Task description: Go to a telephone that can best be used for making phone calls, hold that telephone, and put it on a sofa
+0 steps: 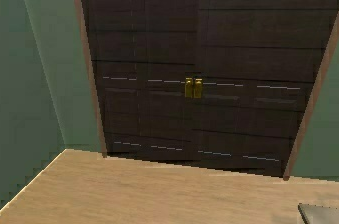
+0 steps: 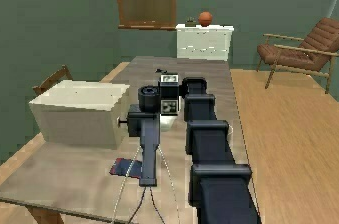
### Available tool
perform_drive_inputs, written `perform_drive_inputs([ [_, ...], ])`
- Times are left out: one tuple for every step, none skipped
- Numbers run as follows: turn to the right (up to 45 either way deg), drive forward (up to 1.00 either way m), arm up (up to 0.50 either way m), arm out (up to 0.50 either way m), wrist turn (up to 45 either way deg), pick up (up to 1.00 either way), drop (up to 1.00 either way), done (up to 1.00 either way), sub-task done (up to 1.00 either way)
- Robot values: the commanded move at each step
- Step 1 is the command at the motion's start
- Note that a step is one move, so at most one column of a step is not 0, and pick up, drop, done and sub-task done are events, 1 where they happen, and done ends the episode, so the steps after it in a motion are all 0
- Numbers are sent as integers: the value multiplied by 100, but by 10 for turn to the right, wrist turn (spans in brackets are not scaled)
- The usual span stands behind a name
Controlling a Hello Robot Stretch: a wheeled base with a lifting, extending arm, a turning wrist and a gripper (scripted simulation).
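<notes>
In the arm side view the arm (image 2: 209,140) reaches out over a long wooden table (image 2: 67,180). Near its far end stand the white marked squares (image 2: 169,80). Beside them the gripper (image 2: 149,176) has its dark body low over the tabletop. A small flat thing (image 2: 127,166) with blue and red on it, possibly the telephone, lies on the table right by the fingers. I cannot tell whether the gripper holds anything.
A cream box (image 2: 77,112) sits on the table beside the gripper. A wooden chair (image 2: 52,80) stands at the table's left side. Farther out are a white dresser (image 2: 205,42) and a brown armchair (image 2: 302,50). Ahead, dark double doors (image 1: 197,80) stand between green walls.
</notes>
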Motion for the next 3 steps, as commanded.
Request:
perform_drive_inputs([
  [0, 0, 0, 0, 450, 0, 0, 0, 0],
  [0, 0, 0, 0, 450, 0, 0, 0, 0],
  [0, 0, 0, 0, 450, 0, 0, 0, 0],
])
